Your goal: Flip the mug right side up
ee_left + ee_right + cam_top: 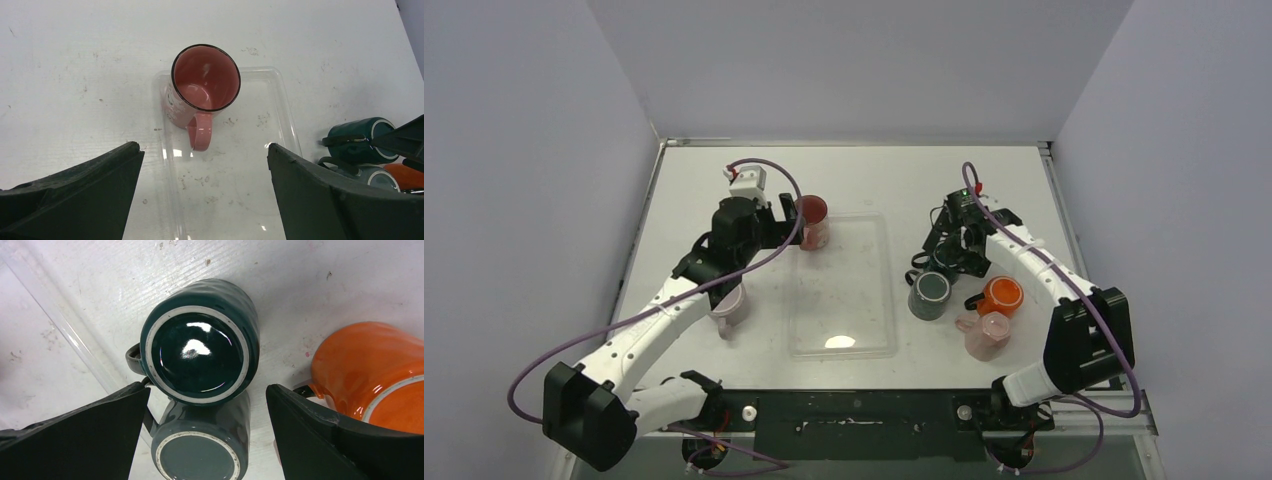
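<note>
- The dark green mug (200, 357) stands mouth-down, right of the middle of the bench (724, 180) and just off the right side of the clear tray (844, 290). I take it for the one to turn.
- It lies directly below the right end effector (207, 390), which is released, with 1 finger to each side of the body and neither touching it. The mug's long axis is vertical, glazed base up, and its handle points toward the left edge.
- The right arm is plainly the nearer. The left end effector (204, 148), also released and holding nothing, faces a pink mug (205, 80) already upright at the tray's far-left corner.
- Room is tight. A grey mug (197, 455), also base-up, sits hard against the near side, though I cannot tell whether they touch. An orange mug (365, 365) is near on the right.
- The bench is white, matte and scuffed, and plain walls close 3 sides.
</note>
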Robot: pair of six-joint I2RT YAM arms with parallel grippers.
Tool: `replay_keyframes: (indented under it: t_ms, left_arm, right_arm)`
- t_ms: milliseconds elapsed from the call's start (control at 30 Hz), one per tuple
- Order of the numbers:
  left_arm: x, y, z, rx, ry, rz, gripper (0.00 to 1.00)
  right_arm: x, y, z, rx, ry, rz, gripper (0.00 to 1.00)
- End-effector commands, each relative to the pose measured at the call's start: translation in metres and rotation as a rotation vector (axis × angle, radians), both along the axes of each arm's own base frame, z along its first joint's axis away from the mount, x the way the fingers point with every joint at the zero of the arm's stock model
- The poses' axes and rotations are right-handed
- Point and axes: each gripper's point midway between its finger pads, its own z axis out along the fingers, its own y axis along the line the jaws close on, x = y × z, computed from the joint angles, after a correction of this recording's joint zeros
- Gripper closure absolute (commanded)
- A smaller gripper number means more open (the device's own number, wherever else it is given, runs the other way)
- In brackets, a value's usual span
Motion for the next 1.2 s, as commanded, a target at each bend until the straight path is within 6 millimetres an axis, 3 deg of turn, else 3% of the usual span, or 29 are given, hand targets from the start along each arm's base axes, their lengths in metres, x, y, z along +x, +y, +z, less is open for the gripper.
replay_keyframes:
  t_ms: [0,533,867,1067,1167]
  left_arm:
    - [0.008,-0.002,0.014,-0.003,-0.034,-0.005,0.04]
    - [0.011,-0.006,0.02,-0.01,-0.049,-0.02,0.04]
    - [0.009,-0.001,0.02,-0.007,-0.051,-0.011,0.04]
    - [0.01,0.001,0.021,-0.007,-0.055,-0.006,0.04]
    - [0.01,0.004,0.021,-0.005,-0.057,0.003,0.04]
  right_arm:
    - [0.005,0.004,-0.006,0.011,-0.019,-0.014,0.09]
    - [0.039,0.009,-0.017,-0.01,-0.085,0.131,0.17]
    - [0.079,0.003,-0.009,-0.011,-0.181,0.239,0.19]
    - [0.077,0.005,-0.001,-0.024,-0.173,0.235,0.17]
    - [0.068,0.018,0.013,-0.036,-0.184,0.214,0.12]
